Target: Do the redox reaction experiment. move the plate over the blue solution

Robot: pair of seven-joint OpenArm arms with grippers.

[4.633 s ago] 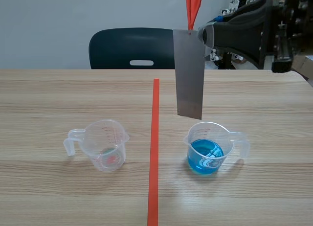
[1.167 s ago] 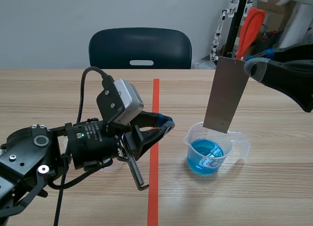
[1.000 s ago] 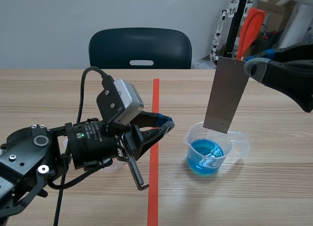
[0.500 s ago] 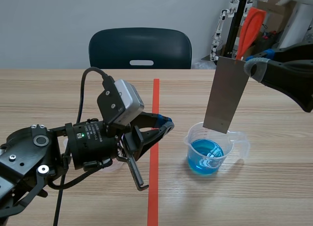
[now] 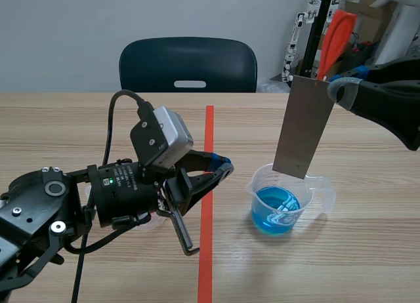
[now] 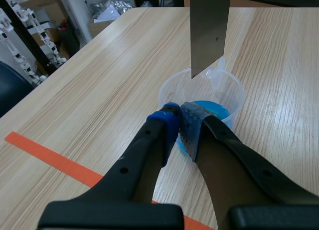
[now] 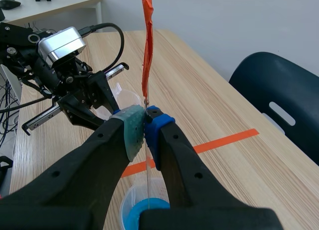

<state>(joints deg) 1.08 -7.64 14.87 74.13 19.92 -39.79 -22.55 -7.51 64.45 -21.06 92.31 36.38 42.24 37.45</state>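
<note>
A grey metal plate (image 5: 304, 126) hangs upright from my right gripper (image 5: 341, 88), which is shut on its top edge beside an orange tag (image 5: 336, 37). The plate's lower end hovers just above the rim of the clear beaker of blue solution (image 5: 279, 201). In the right wrist view the plate (image 7: 147, 155) shows edge-on between the pads of the right gripper (image 7: 145, 124), with the beaker (image 7: 144, 210) below. My left gripper (image 5: 225, 166) is shut on nothing, left of the beaker. In the left wrist view the left gripper (image 6: 178, 116) points at the beaker (image 6: 202, 103), with the plate (image 6: 209, 28) above it.
A second clear beaker (image 5: 147, 218) sits mostly hidden behind my left arm. An orange-red tape line (image 5: 207, 204) runs down the table's middle. A dark chair (image 5: 188, 65) stands across the table, with equipment at the back right.
Seconds ago the left arm was absent and the plate hung nearer the tape line; over the last second nothing has visibly moved.
</note>
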